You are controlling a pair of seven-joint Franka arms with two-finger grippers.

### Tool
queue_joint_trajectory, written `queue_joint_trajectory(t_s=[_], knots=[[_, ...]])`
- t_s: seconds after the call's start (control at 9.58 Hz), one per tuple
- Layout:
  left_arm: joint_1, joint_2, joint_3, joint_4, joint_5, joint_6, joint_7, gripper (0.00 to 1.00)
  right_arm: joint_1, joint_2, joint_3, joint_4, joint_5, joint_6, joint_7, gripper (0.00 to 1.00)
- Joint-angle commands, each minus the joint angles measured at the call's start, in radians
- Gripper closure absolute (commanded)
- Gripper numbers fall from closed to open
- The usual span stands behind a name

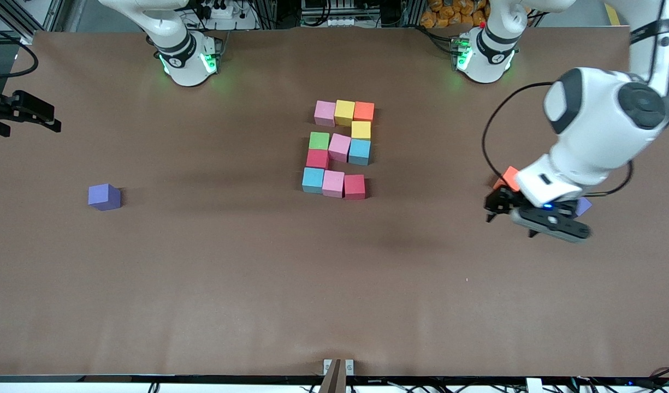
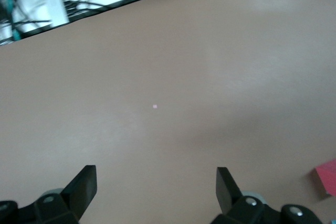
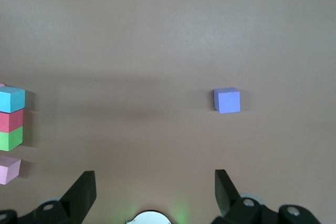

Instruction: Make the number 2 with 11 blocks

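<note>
Eleven blocks (image 1: pixel 340 149) laid as 2 mid-desk (image 1: pixel 203 273), well apart from both pincers. Left pincer (image 1: pixel 511 218) released, empty, above spare orange cube (image 1: pixel 509 177) (not needed). Right pincer (image 1: pixel 23 112) released, waiting at desk edge.

Our left gripper (image 1: pixel 511 218) hangs high over the table at the left arm's end, jaws spread wide, nothing between them. Our right gripper (image 3: pixel 155 192) waits raised at its own end, jaws likewise apart and empty.

left end effector (image 2: pixel 156 192) fingers apart, empty | over bare table (image 2: pixel 173 66) | red block (image 2: pixel 326 178) at edge
</note>
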Motion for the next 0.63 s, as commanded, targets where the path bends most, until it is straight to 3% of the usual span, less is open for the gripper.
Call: queue_joint_trajectory(t_s=[0.0,0.52], knots=[[0.058,0.006,-0.007,0.09,-0.006,-0.145,-0.038,0.0,0.0,0.011,0.001,0.025,-0.001,-0.016,0.003,0.0],[0.142,-0.069,-0.014,0.197,0.124,-0.454,-0.113,0.0,0.0,0.011,0.001,0.025,0.0,-0.018,0.003,0.0]])
